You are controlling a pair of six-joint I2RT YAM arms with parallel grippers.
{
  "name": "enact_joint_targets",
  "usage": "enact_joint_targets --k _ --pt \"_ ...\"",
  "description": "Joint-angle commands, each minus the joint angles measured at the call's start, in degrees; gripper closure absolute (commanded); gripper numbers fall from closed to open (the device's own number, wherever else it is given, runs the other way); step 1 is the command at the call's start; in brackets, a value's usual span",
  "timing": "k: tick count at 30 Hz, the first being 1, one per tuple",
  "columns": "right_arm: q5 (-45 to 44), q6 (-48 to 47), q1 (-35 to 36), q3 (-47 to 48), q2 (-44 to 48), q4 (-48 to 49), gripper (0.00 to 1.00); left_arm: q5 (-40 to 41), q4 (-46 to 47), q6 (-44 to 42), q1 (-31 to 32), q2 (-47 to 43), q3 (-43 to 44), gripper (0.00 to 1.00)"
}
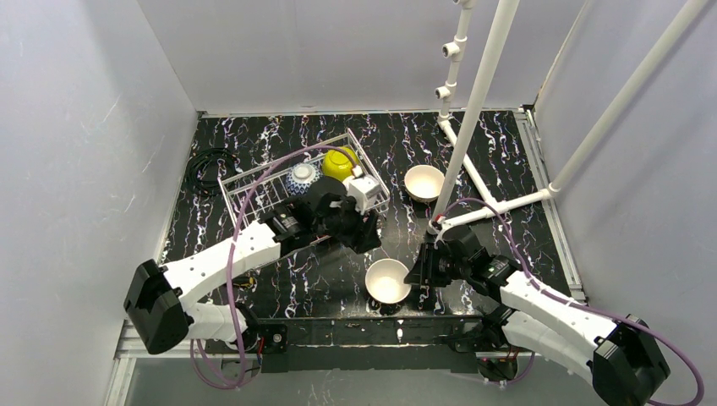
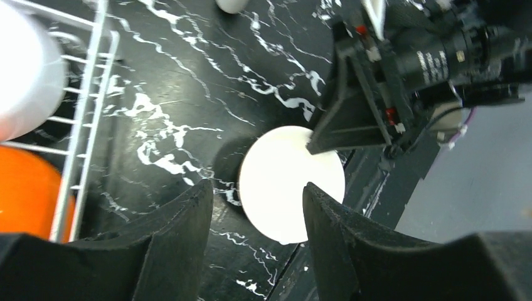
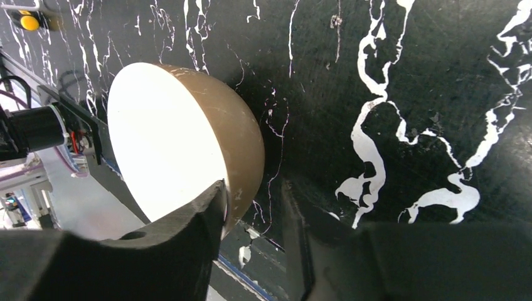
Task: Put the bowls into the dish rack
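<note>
The wire dish rack (image 1: pixel 254 188) holds a yellow-green bowl (image 1: pixel 338 162) and a blue-white bowl (image 1: pixel 302 179). In the left wrist view the rack (image 2: pixel 94 94) also holds a white bowl (image 2: pixel 25 75) and an orange bowl (image 2: pixel 25 188). A tan bowl with a white inside (image 1: pixel 388 281) stands near the front edge. A second tan bowl (image 1: pixel 424 183) stands by the pipe frame. My right gripper (image 1: pixel 420 275) is open and straddles the near bowl's (image 3: pixel 188 138) rim, one finger inside, one outside. My left gripper (image 1: pixel 368 237) is open and empty, above and beside that bowl (image 2: pixel 292 182).
A white pipe frame (image 1: pixel 473 127) rises at the back right, its foot close to the second tan bowl. A coiled black cable (image 1: pixel 207 167) lies left of the rack. The table's front edge (image 1: pixel 372 320) is just beyond the near bowl.
</note>
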State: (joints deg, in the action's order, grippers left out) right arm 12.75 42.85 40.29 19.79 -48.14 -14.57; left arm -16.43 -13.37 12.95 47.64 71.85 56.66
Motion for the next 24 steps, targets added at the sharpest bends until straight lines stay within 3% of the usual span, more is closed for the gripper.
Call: enact_joint_targets --k 1,3,9,17,21,24 --pt "-1.62 0.31 0.65 0.1 -0.81 2.16 0.65 1.84 3.4 -4.09 5.38 1.71 -1.03 0.46" --pt "-3.71 0.68 0.68 0.69 -0.14 0.76 0.77 2.48 4.06 -4.56 7.33 2.92 -1.05 0.44" --pt "-7.85 2.21 0.64 2.78 3.8 -2.85 0.99 6.98 5.25 -8.02 11.98 5.64 1.48 0.42" --pt "-14.0 2.5 0.66 10.64 6.12 -12.57 0.99 8.96 5.62 -19.63 17.89 8.03 6.47 0.33" --pt "-17.76 2.5 0.64 15.58 5.41 -17.97 0.99 12.48 1.59 -30.52 22.4 10.82 9.69 0.24" --pt "-19.27 2.41 0.58 18.82 4.96 -20.4 0.99 15.46 -3.21 -37.59 25.34 13.84 12.8 0.22"
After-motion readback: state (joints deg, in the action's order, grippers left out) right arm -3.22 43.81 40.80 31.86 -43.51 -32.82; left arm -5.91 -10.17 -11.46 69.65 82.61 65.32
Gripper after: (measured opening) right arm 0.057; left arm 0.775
